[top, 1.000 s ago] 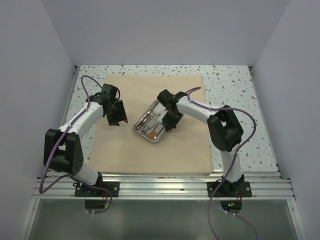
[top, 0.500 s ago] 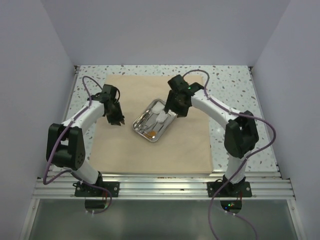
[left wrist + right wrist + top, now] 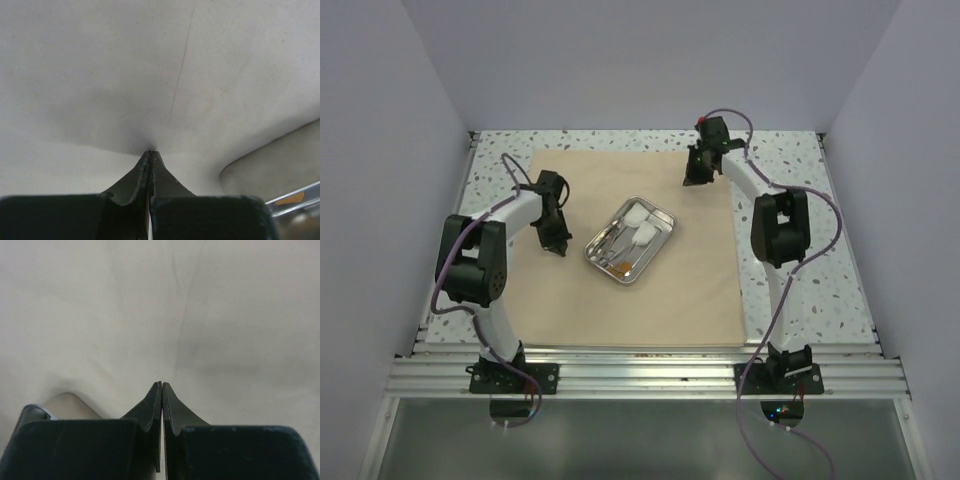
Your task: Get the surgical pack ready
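Left tool now at surgical pack beside tray point(image 3: 592, 255), just shut, holding nothing; right tool point(image 3: 692, 180) off tray, shut at far edge, fold likely starting.

Right arm point(image 3: 745, 185) farther (both jaws closed)

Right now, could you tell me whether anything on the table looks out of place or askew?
Only the steel tray: it sits diagonally on the surgical pack, its sides skewed to the pack's edges. Nothing looks spilled or damaged.
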Robot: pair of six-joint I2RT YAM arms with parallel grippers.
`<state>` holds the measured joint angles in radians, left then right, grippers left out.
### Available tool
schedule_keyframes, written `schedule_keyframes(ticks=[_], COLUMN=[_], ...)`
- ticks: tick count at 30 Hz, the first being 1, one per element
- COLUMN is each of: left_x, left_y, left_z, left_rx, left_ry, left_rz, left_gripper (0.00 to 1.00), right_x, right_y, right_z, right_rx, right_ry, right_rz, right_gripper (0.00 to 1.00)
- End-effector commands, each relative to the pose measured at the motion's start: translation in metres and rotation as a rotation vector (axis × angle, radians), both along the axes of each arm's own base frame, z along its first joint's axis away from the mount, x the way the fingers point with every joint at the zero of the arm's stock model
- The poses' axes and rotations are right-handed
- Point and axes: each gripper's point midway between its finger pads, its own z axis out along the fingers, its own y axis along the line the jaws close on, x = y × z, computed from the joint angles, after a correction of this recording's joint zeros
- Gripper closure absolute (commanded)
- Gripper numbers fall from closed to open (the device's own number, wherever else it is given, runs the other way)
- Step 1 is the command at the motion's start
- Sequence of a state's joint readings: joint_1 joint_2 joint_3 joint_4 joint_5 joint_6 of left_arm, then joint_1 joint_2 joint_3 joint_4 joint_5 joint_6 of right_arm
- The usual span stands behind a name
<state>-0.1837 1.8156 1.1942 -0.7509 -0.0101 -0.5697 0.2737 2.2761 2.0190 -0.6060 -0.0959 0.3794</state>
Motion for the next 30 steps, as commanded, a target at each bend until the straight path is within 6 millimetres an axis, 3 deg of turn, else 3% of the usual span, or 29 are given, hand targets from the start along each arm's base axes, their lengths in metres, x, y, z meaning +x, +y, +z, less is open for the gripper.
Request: schedule_keyframes(ticks=[1,4,5,7,8,10,11,13,14,15,16,17,18,19,20,22,24,25,27,30], left_x=[0.016,0.039,0.041,0.049,0.057,0.063,0.071,0.088,0.09,0.095,0.114,0.117,0.126,0.148,0.152,0.176,0.195,0.209,0.217,0.223], left_y=[0.009,0.01,0.01,0.008,0.003,-0.001,-0.004,-0.014,-0.017,-0.018,-0.027,-0.029,-0.032,-0.038,-0.04,-0.053,-0.061,-0.073,-0.075,-0.067], left_z=[-0.002,-0.007,-0.018,-0.023,-0.03,-0.038,-0.046,-0.048,-0.062,-0.066,-0.059,-0.071,-0.071,-0.06,-0.071,-0.066,-0.061,-0.048,-0.045,-0.019], left_rx=[0.057,0.088,0.095,0.099,0.096,0.081,0.076,0.037,0.025,0.024,-0.01,-0.016,-0.023,-0.043,-0.056,-0.11,-0.143,-0.197,-0.226,-0.218], left_ry=[0.004,-0.01,0.018,0.025,0.029,0.041,0.049,0.033,0.065,0.069,0.03,0.047,0.031,-0.021,-0.007,-0.053,-0.107,-0.157,-0.178,-0.24], left_rz=[0.028,0.002,-0.006,-0.026,-0.038,-0.052,-0.057,-0.073,-0.086,-0.103,-0.119,-0.13,-0.154,-0.166,-0.178,-0.224,-0.257,-0.281,-0.277,-0.259], left_gripper=[1.0,0.97,0.97,0.94,0.92,0.89,0.87,0.85,0.84,0.84,0.83,0.81,0.8,0.79,0.75,0.69,0.65,0.62,0.6,0.57], right_x=[-0.008,-0.013,-0.022,-0.029,-0.042,-0.055,-0.072,-0.09,-0.113,-0.124,-0.132,-0.157,-0.167,-0.175,-0.192,-0.207,-0.21,-0.21,-0.203,-0.187], right_y=[0.023,0.014,0.008,-0.007,-0.017,-0.03,-0.041,-0.052,-0.06,-0.065,-0.065,-0.07,-0.067,-0.067,-0.065,-0.057,-0.052,-0.054,-0.054,-0.061], right_z=[-0.026,-0.05,-0.063,-0.07,-0.084,-0.086,-0.099,-0.096,-0.108,-0.111,-0.104,-0.118,-0.12,-0.121,-0.125,-0.124,-0.121,-0.118,-0.109,-0.092], right_rx=[0.076,0.04,0.021,-0.004,-0.03,-0.042,-0.074,-0.102,-0.128,-0.14,-0.131,-0.133,-0.111,-0.099,-0.076,-0.02,0.011,0.001,-0.002,-0.057], right_ry=[0.085,0.133,0.17,0.195,0.242,0.27,0.322,0.349,0.406,0.428,0.424,0.485,0.507,0.517,0.556,0.582,0.582,0.582,0.561,0.496], right_rz=[0.113,0.086,0.076,0.036,0.011,-0.023,-0.05,-0.074,-0.087,-0.11,-0.118,-0.14,-0.137,-0.149,-0.159,-0.158,-0.156,-0.157,-0.143,-0.11], right_gripper=[1.0,1.0,1.0,1.0,1.0,1.0,1.0,1.0,1.0,1.0,1.0,1.0,1.0,1.0,1.0,0.99,0.98,0.98,0.96,0.92])
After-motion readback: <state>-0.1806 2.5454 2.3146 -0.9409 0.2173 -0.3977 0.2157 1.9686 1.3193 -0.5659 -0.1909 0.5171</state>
